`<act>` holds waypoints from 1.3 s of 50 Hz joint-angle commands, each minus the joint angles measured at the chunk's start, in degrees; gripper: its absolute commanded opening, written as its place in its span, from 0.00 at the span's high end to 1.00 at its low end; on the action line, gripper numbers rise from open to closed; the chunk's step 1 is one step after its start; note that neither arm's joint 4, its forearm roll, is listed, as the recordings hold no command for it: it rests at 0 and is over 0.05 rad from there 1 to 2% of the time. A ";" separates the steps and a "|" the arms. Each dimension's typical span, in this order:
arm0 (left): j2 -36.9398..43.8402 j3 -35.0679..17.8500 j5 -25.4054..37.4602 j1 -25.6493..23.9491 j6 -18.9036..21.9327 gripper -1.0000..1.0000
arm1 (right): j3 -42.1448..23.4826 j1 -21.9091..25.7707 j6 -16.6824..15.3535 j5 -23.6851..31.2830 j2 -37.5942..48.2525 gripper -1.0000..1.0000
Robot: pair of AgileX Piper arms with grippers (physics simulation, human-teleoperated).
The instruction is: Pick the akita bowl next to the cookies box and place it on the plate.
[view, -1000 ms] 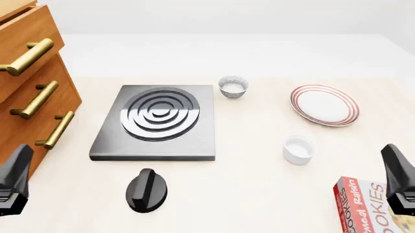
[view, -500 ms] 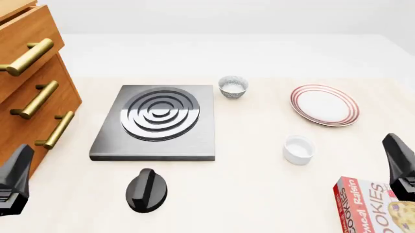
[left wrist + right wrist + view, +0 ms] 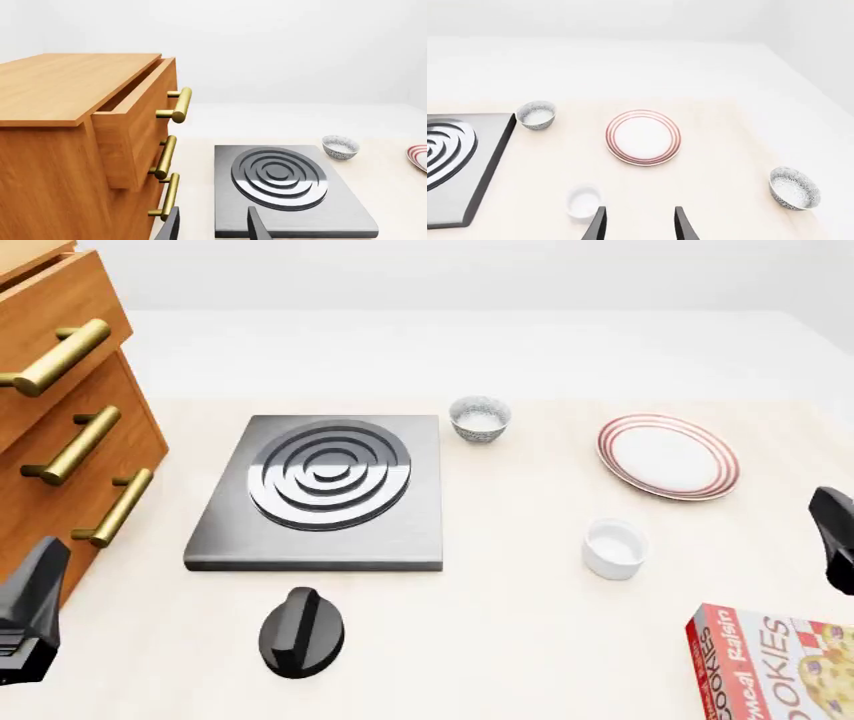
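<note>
Two grey-speckled bowls show in the right wrist view. One akita bowl (image 3: 793, 187) sits alone at the table's right, outside the front view, on the side where the red cookies box (image 3: 774, 665) lies. The other bowl (image 3: 536, 115) (image 3: 481, 419) stands by the stove's far corner. Between them rests the red-ringed plate (image 3: 643, 137) (image 3: 667, 456). My right gripper (image 3: 639, 227) (image 3: 837, 540) is open and empty, hovering near the table's right edge, short of the plate. At the near left, my left gripper (image 3: 212, 232) (image 3: 27, 615) is open beside the drawers.
A grey stove plate (image 3: 320, 490) with ring burner lies mid-table, with a black knob (image 3: 303, 631) in front. A plain white cup (image 3: 615, 547) stands between plate and cookies box. Wooden drawers (image 3: 67, 420) with brass handles fill the left, the top drawer slightly pulled out.
The right gripper has moved forward along the right edge, uncovering more of the cookies box. The left gripper and all objects stay where they were.
</note>
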 commanded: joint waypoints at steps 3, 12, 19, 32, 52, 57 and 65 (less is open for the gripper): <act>0.00 0.00 0.00 0.00 0.00 0.00 | -4.48 -4.37 0.04 3.20 5.26 0.00; 0.00 0.00 0.00 0.00 0.00 0.00 | -6.22 -7.97 -0.31 2.84 9.17 0.00; 0.00 0.00 0.00 0.00 0.00 0.00 | -7.42 -12.52 -1.16 1.50 12.86 0.00; 0.00 0.00 0.00 0.00 0.00 0.00 | -10.05 -16.85 -2.64 0.94 18.27 0.00; 0.00 0.00 0.00 0.00 0.00 0.00 | -14.86 -24.57 -2.36 -2.23 29.13 0.00; 0.00 0.00 0.00 0.00 0.00 0.00 | -16.17 -26.57 -2.79 -3.01 32.10 0.00; 0.00 0.00 0.00 0.00 0.00 0.00 | -20.28 -29.35 -4.84 -2.49 37.00 0.00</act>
